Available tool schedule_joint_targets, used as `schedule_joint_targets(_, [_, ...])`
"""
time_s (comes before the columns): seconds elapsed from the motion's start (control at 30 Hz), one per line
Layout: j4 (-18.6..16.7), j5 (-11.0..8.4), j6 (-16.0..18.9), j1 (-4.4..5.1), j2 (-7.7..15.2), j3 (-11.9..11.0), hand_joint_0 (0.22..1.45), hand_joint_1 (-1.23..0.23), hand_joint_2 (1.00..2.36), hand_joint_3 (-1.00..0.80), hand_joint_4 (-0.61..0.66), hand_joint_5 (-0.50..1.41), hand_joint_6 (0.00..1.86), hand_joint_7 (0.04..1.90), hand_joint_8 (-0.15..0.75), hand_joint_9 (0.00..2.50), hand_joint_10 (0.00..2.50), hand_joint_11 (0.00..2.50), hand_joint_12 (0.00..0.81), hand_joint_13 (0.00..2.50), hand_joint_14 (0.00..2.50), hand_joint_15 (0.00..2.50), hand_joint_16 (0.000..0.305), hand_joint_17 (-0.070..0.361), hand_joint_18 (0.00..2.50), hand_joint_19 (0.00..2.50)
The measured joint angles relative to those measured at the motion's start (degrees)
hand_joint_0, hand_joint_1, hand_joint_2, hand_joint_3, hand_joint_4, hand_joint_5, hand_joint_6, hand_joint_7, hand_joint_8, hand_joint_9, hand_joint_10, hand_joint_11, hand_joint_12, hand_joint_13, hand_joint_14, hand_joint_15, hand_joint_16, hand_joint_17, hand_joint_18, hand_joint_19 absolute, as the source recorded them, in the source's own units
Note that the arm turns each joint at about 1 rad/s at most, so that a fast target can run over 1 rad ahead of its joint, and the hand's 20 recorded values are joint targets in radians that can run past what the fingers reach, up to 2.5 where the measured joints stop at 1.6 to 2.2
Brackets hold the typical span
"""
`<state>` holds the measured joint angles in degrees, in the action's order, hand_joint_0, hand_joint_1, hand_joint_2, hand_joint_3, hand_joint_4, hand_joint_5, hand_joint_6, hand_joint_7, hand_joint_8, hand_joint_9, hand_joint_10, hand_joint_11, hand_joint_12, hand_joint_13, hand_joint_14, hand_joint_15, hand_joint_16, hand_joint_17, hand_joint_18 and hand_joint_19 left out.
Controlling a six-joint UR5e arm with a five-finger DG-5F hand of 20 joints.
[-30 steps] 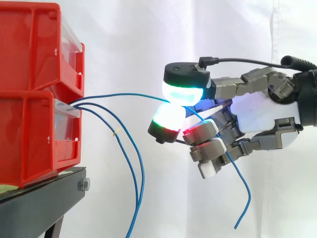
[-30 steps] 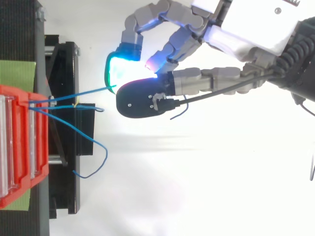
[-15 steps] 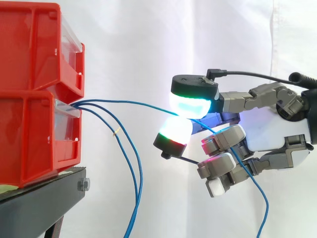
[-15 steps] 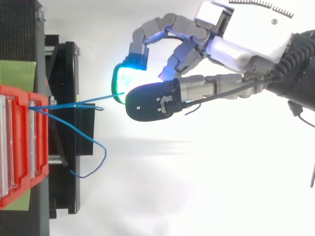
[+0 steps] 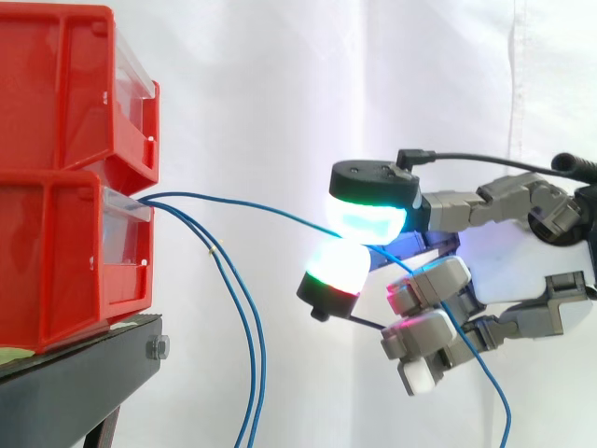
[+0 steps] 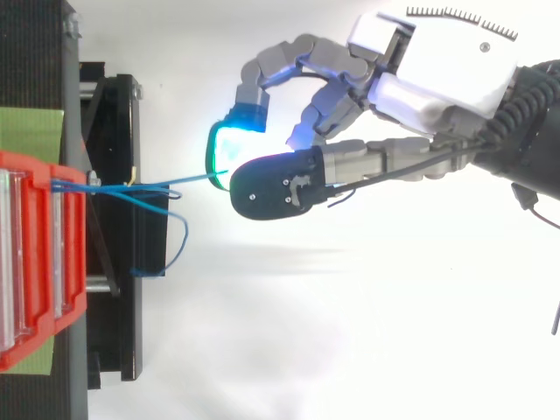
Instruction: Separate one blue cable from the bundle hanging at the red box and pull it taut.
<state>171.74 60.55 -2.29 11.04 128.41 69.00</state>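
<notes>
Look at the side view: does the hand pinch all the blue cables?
No: the hand pinches one blue cable, while two other cables hang loose by the red box.

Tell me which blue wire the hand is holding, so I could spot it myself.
Start at the red bins on the left: blue cables come out of the lower bin's front. Two droop toward the floor; the held cable alone runs almost level across to the hand, pinched between glowing pads.
</notes>
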Motion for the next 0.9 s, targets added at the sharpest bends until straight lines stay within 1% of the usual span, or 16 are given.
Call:
schedule_joint_targets(0.2, [-0.80, 0.60, -0.42, 0.02, 0.00, 0.89, 0.69, -0.71, 1.03, -0.19, -0.10, -0.21, 0.94, 1.08, 0.254, 1.07, 0.46, 1.55, 0.310, 1.09, 0.00, 1.67, 0.041, 0.091, 0.74, 0.80])
schedule_joint_targets(0.47, [-0.88, 0.52, -1.55, 0.04, -0.03, 0.95, 0.69, -0.71, 1.03, -0.19, -0.10, -0.21, 0.93, 1.09, 0.254, 1.07, 0.44, 1.55, 0.307, 1.09, 0.00, 1.67, 0.041, 0.092, 0.74, 0.80])
schedule_joint_targets(0.9, [-0.89, 0.45, -1.75, 0.04, -0.01, 0.97, 0.69, -0.71, 1.03, -0.18, -0.09, -0.20, 0.93, 1.09, 0.256, 1.07, 0.44, 1.55, 0.306, 1.09, 0.03, 1.68, 0.041, 0.092, 0.74, 0.81])
